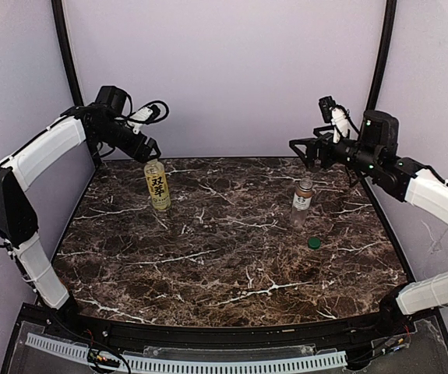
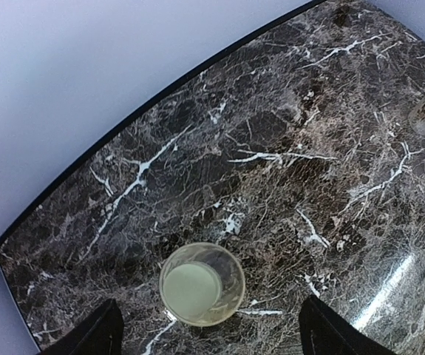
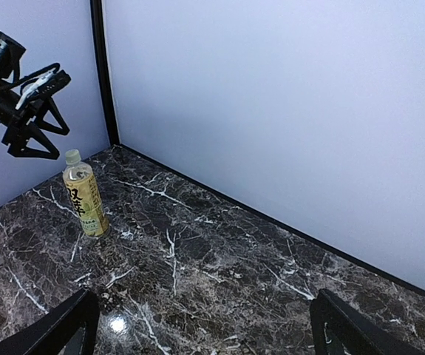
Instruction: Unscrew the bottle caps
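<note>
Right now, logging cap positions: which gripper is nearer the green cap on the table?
Right. The right gripper hangs above the small clear bottle just behind the green cap; the left gripper is over the yellow-labelled bottle, across the table.

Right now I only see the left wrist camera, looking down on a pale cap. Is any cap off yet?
Observer: Yes, a green cap lies on the table by the clear bottle.
Operator: Is the other arm holding that bottle?
Observer: No, the right gripper hangs open higher up, not touching it.
Operator: What's on mine?
Observer: Your yellow bottle wears a label with dark characters.
</note>
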You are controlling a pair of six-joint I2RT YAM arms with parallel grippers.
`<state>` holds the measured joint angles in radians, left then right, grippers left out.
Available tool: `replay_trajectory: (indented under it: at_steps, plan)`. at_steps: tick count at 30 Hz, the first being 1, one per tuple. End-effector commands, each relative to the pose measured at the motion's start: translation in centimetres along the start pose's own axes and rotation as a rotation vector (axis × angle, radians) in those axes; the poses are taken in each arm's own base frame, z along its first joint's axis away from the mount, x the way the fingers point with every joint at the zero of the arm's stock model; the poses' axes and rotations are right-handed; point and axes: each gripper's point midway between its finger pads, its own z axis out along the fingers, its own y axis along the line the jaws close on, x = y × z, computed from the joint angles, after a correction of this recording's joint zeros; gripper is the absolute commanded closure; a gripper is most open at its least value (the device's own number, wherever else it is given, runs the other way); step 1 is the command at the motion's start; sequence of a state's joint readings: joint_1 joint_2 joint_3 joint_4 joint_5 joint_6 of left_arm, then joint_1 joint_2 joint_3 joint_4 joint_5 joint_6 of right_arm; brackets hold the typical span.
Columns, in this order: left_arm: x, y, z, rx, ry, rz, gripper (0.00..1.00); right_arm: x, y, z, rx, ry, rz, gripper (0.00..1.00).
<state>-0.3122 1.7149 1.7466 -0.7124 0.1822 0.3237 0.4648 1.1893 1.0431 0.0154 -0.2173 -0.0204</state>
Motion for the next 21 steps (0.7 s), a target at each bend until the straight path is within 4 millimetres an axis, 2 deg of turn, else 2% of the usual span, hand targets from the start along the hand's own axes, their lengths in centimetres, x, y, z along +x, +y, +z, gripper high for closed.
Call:
replay_trajectory:
  at_steps: [1,3,5,10,20,21]
  plan:
    - [0.0,0.9,1.3,0.001,0.008,-0.057,0.21,1.0,1.2,-0.5,-0.041,0.038,0.028,0.01]
    - [0.3,1.0,2.7,0.01,0.024,-0.062,0.25,1.3,1.3,-0.6,-0.039,0.047,0.029,0.01]
    - [0.2,0.6,3.2,0.036,0.025,-0.076,0.3,1.6,1.3,-0.7,-0.029,0.056,0.03,0.01]
    - [0.3,0.6,3.6,0.041,0.026,-0.081,0.46,2.1,1.0,-0.9,-0.008,0.073,0.031,0.01]
    - [1.2,1.4,4.4,0.001,0.061,-0.065,0.59,1.5,1.1,-0.9,-0.016,0.063,0.019,0.01]
    - [1.4,1.5,4.5,-0.005,0.069,-0.063,0.64,1.5,1.1,-0.9,-0.015,0.062,0.019,0.01]
